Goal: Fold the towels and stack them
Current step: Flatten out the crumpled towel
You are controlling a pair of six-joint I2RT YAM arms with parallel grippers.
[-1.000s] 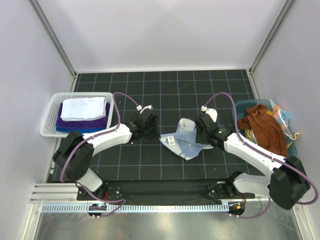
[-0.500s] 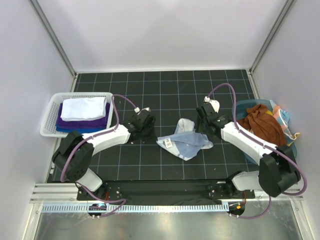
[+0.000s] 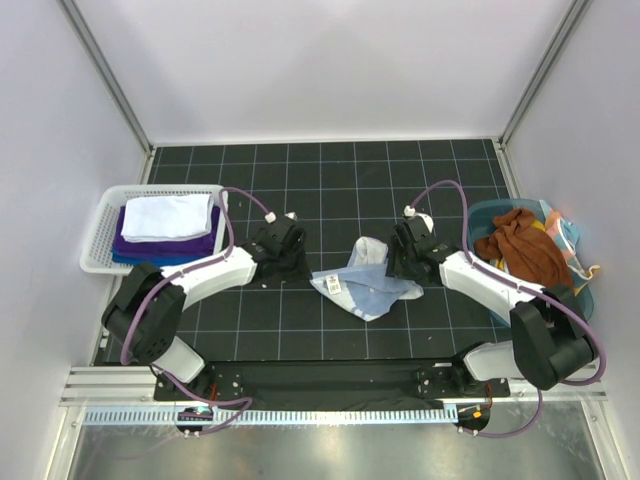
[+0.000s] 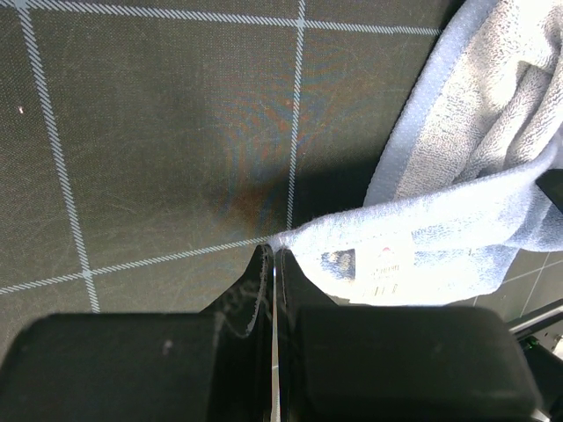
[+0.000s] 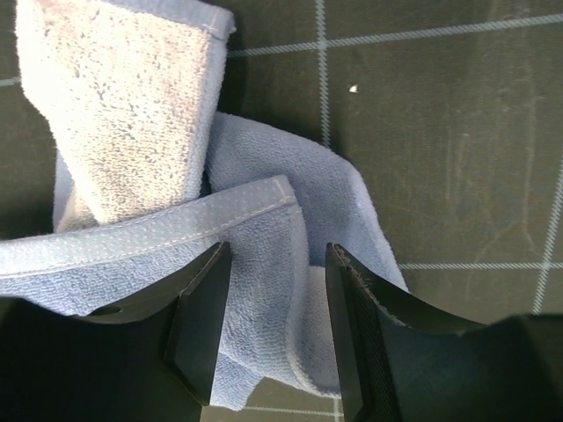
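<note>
Beneath right hand (image 5: 278,281), blue towel (image 5: 123,123), rumpled

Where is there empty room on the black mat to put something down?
The back strip of the mat, between the far wall and both arms, is bare. So is the front strip between the light blue towel and the arm bases. The middle is crowded: left gripper, towel, right gripper. White basket and teal tub fill the sides.
</note>
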